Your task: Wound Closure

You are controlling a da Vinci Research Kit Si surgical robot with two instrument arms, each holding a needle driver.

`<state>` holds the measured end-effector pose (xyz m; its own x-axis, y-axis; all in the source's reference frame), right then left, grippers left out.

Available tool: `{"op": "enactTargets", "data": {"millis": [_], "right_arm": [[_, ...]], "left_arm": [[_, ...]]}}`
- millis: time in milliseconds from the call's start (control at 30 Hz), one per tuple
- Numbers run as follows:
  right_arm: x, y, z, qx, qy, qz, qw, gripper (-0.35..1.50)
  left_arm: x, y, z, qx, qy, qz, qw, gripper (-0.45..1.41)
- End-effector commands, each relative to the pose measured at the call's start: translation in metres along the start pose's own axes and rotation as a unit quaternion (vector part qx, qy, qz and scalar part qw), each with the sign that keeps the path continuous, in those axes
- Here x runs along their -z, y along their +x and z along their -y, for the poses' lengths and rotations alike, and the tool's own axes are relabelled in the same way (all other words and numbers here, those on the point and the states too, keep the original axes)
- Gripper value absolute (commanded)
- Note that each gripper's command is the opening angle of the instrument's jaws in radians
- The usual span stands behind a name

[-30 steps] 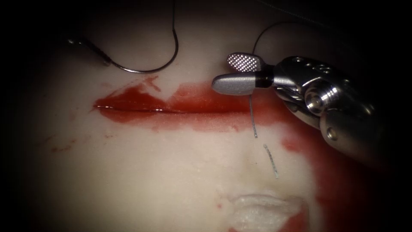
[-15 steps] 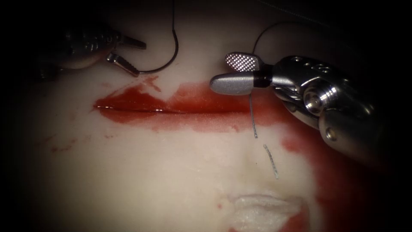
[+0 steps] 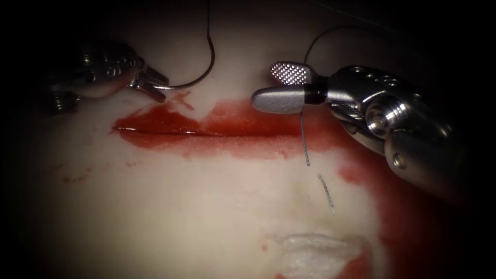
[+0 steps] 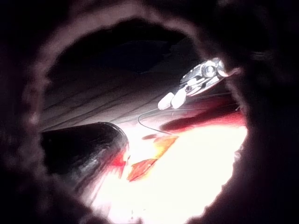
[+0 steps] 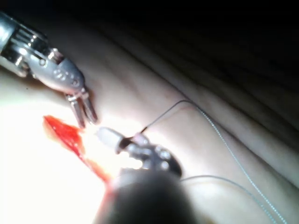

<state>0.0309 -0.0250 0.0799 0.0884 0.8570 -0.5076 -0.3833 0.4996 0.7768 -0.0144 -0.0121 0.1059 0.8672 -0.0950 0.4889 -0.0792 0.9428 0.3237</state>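
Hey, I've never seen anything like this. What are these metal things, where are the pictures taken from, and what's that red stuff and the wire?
This is a surgical practice robot with two thin arms, each ending in small jaws. The main picture looks down through an endoscope. The other two come from small cameras that ride on each arm.

The pale surface is the tissue, a piece of pork belly, with a cut across it and red fluid around it.

The wire is a curved needle lying on the tissue above the cut, not in it, with dark thread attached. Short cut ends of thread lie below the cut.

The left tool is at the needle's end. Whether it grips it, I cannot tell. The right tool is open over the cut and seems to hold nothing.
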Motion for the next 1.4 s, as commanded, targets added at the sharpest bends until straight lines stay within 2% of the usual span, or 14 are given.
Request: {"op": "enactTargets", "data": {"millis": [33,267,333,467,500,567,600,700,800,967,1033,1100,1267,1400], "right_arm": [[-0.0009,0.001,-0.0001,0.001,0.002,-0.001,1.0,0.76],[-0.0009,0.0014,0.0003,0.001,0.003,0.0,1.0,0.71],[-0.0009,0.0018,0.0004,-0.003,-0.006,-0.006,1.0,0.69],[-0.0012,0.0026,0.0006,-0.008,-0.022,-0.012,1.0,0.73],[-0.0014,0.0027,0.0008,-0.009,-0.043,-0.015,0.999,0.74],[-0.0016,0.0027,0.001,-0.011,-0.069,0.001,0.998,0.71],[-0.002,0.0028,0.0012,-0.024,-0.103,0.028,0.994,0.69],[-0.0026,0.0028,0.0015,-0.036,-0.13,0.065,0.989,0.66],[-0.0032,0.0026,0.0027,-0.07,-0.148,0.082,0.983,0.54],[-0.0043,0.0023,0.0054,-0.11,-0.152,0.121,0.975,0.47],[-0.0047,0.0022,0.0061,-0.114,-0.151,0.133,0.973,0.46],[-0.0053,0.002,0.0073,-0.124,-0.144,0.143,0.971,0.46],[-0.0057,0.0017,0.0082,-0.124,-0.136,0.157,0.97,0.47],[-0.0061,0.0015,0.0081,-0.123,-0.138,0.156,0.97,0.49]], "left_arm": [[0.0003,-0.0007,-0.0013,0.03,-0.004,0.004,1.0,-0.45],[0.0008,-0.0002,-0.0008,0.047,-0.016,-0.004,0.999,-0.45],[0.0016,-0.0003,0.0006,0.051,-0.06,-0.016,0.997,-0.45],[0.0021,-0.0006,0.0038,0.103,-0.1,-0.017,0.989,-0.45],[0.002,-0.0011,0.0057,0.118,-0.152,-0.027,0.981,-0.45],[0.0018,-0.002,0.0076,0.133,-0.169,-0.033,0.976,-0.45],[0.0019,-0.0031,0.0094,0.12,-0.175,-0.042,0.976,-0.45],[0.0028,-0.0054,0.0124,0.129,-0.202,-0.058,0.969,-0.45],[0.0053,-0.01,0.0159,0.171,-0.272,-0.116,0.94,-0.45],[0.0051,-0.0135,0.0183,0.115,-0.324,-0.18,0.922,-0.45],[0.0048,-0.0137,0.0184,0.108,-0.338,-0.192,0.915,-0.45],[0.0038,-0.0133,0.0183,0.054,-0.347,-0.263,0.899,-0.45],[0.0031,-0.0119,0.0185,0.066,-0.366,-0.317,0.873,-0.45],[0.0031,-0.0121,0.0191,0.08,-0.398,-0.357,0.841,-0.45]]}}
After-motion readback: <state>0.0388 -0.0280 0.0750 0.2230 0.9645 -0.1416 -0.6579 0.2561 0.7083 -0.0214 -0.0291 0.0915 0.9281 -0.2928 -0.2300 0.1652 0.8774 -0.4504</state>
